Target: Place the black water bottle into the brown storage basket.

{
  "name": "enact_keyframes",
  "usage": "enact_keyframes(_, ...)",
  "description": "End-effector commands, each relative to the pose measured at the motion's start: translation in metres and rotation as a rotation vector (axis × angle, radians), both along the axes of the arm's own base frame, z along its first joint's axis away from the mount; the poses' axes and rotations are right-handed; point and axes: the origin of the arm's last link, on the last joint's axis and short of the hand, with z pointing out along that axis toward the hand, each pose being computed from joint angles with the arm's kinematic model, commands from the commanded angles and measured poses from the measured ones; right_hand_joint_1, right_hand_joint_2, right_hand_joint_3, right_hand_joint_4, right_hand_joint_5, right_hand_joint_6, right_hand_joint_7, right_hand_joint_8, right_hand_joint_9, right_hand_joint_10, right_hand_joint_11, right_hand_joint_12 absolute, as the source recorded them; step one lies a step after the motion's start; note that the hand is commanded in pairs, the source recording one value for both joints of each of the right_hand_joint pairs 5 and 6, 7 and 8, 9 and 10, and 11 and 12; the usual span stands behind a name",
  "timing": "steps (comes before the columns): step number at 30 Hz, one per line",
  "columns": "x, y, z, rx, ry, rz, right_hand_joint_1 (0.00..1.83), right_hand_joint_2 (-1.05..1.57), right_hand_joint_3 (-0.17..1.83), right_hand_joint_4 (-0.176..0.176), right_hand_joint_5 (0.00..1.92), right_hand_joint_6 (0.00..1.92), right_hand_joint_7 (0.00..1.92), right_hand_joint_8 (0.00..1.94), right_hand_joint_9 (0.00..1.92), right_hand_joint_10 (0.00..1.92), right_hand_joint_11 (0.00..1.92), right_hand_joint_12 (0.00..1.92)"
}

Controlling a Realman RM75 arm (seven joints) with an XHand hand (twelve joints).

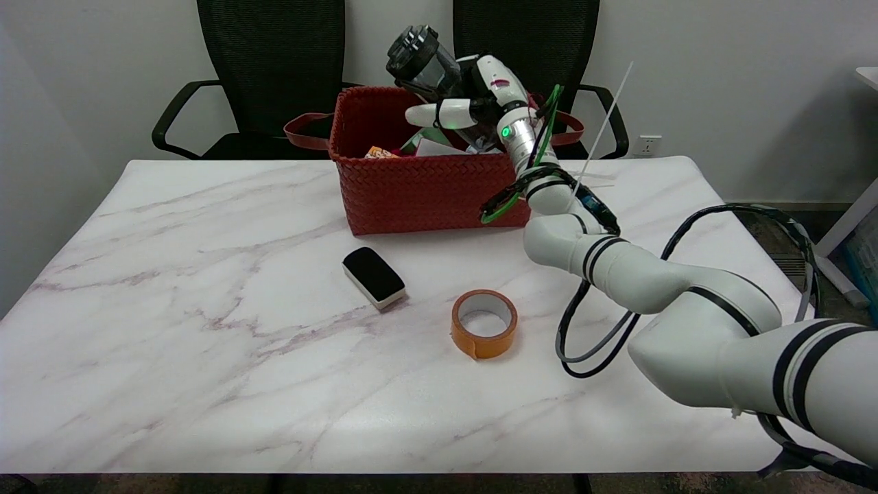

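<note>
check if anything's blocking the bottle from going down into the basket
No barrier: the right hand holds the black water bottle tilted above the brown storage basket. The basket already holds packets, so the bottle would land on those.

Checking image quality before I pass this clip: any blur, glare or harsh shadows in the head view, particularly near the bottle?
Head view: even, soft lighting; the orange tape roll and black-topped eraser block cast only faint shadows on the white marble table. The smoky black water bottle, held tilted by the right hand over the brown woven storage basket, looks slightly soft; no strong glare.
</note>
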Motion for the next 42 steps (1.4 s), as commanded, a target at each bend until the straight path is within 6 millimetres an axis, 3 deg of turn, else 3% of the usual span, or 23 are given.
enact_keyframes(1, -0.015, -0.005, 0.006, -0.048, 0.059, -0.098, 0.88, 0.7, -0.17, 0.0, 0.91, 0.91, 1.31, 1.31, 1.14, 1.14, 0.64, 0.64)
enact_keyframes(12, -0.003, -0.007, 0.013, -0.065, 0.052, -0.068, 0.87, 0.73, -0.17, 0.0, 0.93, 0.93, 1.31, 1.31, 1.16, 1.16, 0.64, 0.64)
enact_keyframes(20, 0.003, -0.009, 0.013, -0.079, 0.104, -0.062, 0.84, 0.75, -0.17, 0.0, 0.86, 0.86, 1.17, 1.17, 0.98, 0.98, 0.44, 0.44)
enact_keyframes(27, -0.004, -0.009, 0.01, -0.065, 0.113, -0.097, 0.83, 0.73, -0.17, 0.0, 0.8, 0.8, 1.09, 1.09, 0.82, 0.82, 0.31, 0.31)
enact_keyframes(30, -0.006, -0.009, 0.01, -0.063, 0.114, -0.105, 0.83, 0.68, -0.17, 0.0, 0.74, 0.74, 1.01, 1.01, 0.65, 0.65, 0.22, 0.22)
enact_keyframes(42, -0.02, -0.006, 0.008, -0.05, 0.114, -0.148, 0.82, 0.59, -0.17, 0.0, 0.65, 0.65, 0.9, 0.9, 0.57, 0.57, 0.16, 0.16)
